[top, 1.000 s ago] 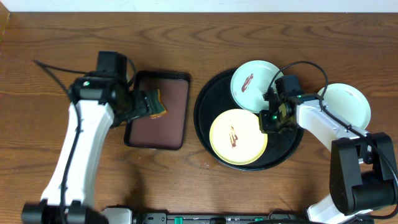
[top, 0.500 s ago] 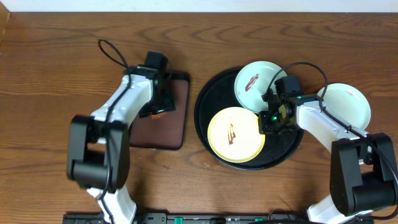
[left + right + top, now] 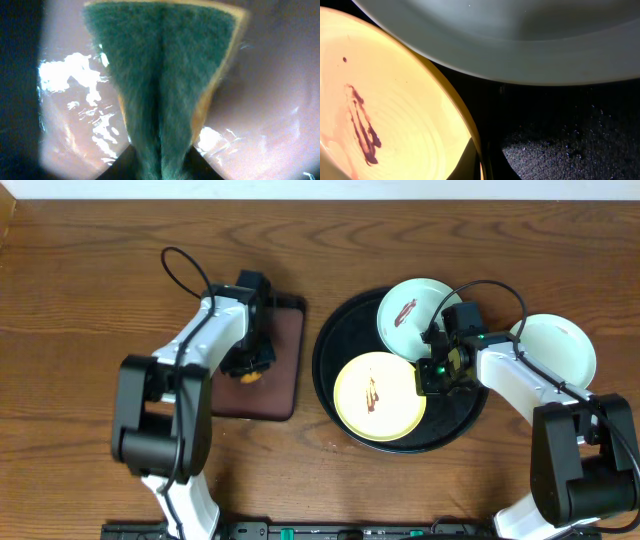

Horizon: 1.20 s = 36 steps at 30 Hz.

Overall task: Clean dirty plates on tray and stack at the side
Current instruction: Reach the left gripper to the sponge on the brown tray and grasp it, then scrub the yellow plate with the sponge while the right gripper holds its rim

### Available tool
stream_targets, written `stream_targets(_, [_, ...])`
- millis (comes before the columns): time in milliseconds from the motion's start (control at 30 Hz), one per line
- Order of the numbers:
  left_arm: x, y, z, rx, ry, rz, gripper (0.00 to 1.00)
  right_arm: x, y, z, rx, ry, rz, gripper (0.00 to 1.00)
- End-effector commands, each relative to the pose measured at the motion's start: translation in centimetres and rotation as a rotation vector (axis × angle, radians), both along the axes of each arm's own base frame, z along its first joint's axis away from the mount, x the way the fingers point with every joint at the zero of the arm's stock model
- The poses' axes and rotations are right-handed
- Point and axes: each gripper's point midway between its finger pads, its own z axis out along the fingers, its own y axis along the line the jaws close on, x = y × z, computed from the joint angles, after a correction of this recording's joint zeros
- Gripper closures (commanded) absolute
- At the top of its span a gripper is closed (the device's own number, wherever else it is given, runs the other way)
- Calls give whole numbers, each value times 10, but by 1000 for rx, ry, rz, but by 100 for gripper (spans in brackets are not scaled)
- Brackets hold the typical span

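The black tray (image 3: 328,350) holds a pale yellow plate (image 3: 375,397) with a brown-red smear, and behind it a mint-white plate (image 3: 412,317) with a smear. A second mint-white plate (image 3: 556,350) lies on the table to the right of the tray. My right gripper (image 3: 430,374) is shut on the yellow plate's right rim. In the right wrist view the rim (image 3: 470,135) runs between the fingers (image 3: 482,165), with the mint plate (image 3: 520,40) above. My left gripper (image 3: 248,362) is shut on a green and yellow sponge (image 3: 165,75) over the brown tray.
The rectangular dark brown tray (image 3: 282,345) lies left of the black tray, and its glossy surface (image 3: 270,100) shows around the sponge in the left wrist view. Cables loop above both arms. Bare wooden table lies all around.
My left arm has come down to the sponge on the brown tray. The yellow plate has shifted slightly left in my right gripper.
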Motion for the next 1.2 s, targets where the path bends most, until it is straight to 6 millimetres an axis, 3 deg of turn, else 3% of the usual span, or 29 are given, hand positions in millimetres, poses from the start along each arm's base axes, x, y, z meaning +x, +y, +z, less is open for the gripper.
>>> stream_targets(0, [21,12,41,58,-164,-2,53,-8,-19,-17,-98,37,-42,99])
stream_targets(167, [30,15,19,81,-177,0,50,-8,-19,-17,-98,37,-42,99])
stream_targets(300, [23,17,-21,100,-85,-3,51,-8,-19,-17,-97,38,-42,99])
stream_targets(400, [18,18,-41,108,-37,-5,92,-8,-19,-17,-98,37,-42,99])
stream_targets(433, [15,17,-43,97,-21,-5,93,-9,-19,-17,-98,38,-42,99])
stream_targets(533, [17,7,-22,42,-33,-42,93,-9,-19,-17,-99,41,-42,99])
stream_targets(600, [20,0,7,2,-74,-70,93,-9,-19,-17,-99,41,-42,99])
stream_targets(700, [20,-28,52,-132,-157,-126,93,-9,-20,-17,-99,43,-47,99])
stream_targets(733, [16,-52,81,-218,-220,-166,93,-9,-21,-17,-105,52,-88,99])
stream_targets(833, [5,-93,116,-273,-318,-219,93,-8,-25,-18,-119,78,-231,99])
stream_targets(900, [-2,-117,118,-295,-324,-243,92,-6,-27,-18,-130,69,-234,99])
stream_targets(933, [-10,-147,112,-315,-318,-296,92,-5,-34,-19,-171,58,-240,99])
stream_targets(1000, [-17,-175,99,-329,-302,-339,93,-6,-34,-19,-171,60,-240,99])
stream_targets(1167, [-36,-225,65,-364,-236,-355,92,-8,-34,-19,-175,70,-238,99])
